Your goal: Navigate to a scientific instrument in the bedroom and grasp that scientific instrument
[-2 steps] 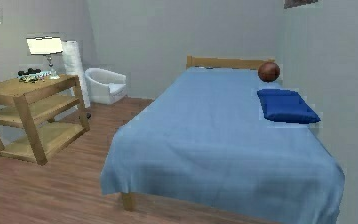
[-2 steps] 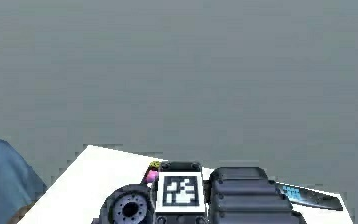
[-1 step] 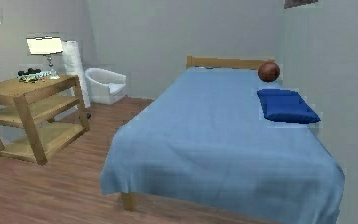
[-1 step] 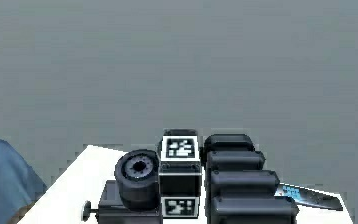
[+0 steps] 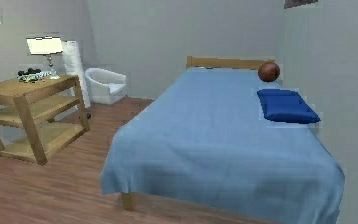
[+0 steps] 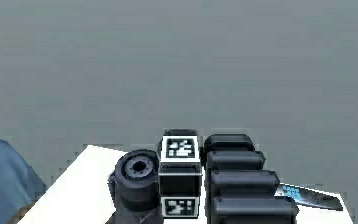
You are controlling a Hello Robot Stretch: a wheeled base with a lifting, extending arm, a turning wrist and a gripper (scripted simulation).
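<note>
On the forward view's left, a small dark thing (image 5: pixel 30 72) lies on a wooden table (image 5: pixel 17 92) beside a white lamp (image 5: pixel 45 48); its shape is too small to name. In the arm side view the arm's dark segments (image 6: pixel 235 175) rise from the bottom edge, with two white marked squares (image 6: pixel 179 148) beside them. Left of those squares sits the gripper's (image 6: pixel 137 182) round dark body, over a white surface (image 6: pixel 82 180). I can't make out its far end, so I cannot tell whether it holds anything.
A bed (image 5: pixel 222 140) with a blue cover spans the forward view's middle and right, with a blue pillow (image 5: pixel 287 105) and a brown ball (image 5: pixel 269 72) on it. A white armchair (image 5: pixel 107 85) stands by the far wall. A flat thin object (image 6: pixel 309 196) lies right of the arm.
</note>
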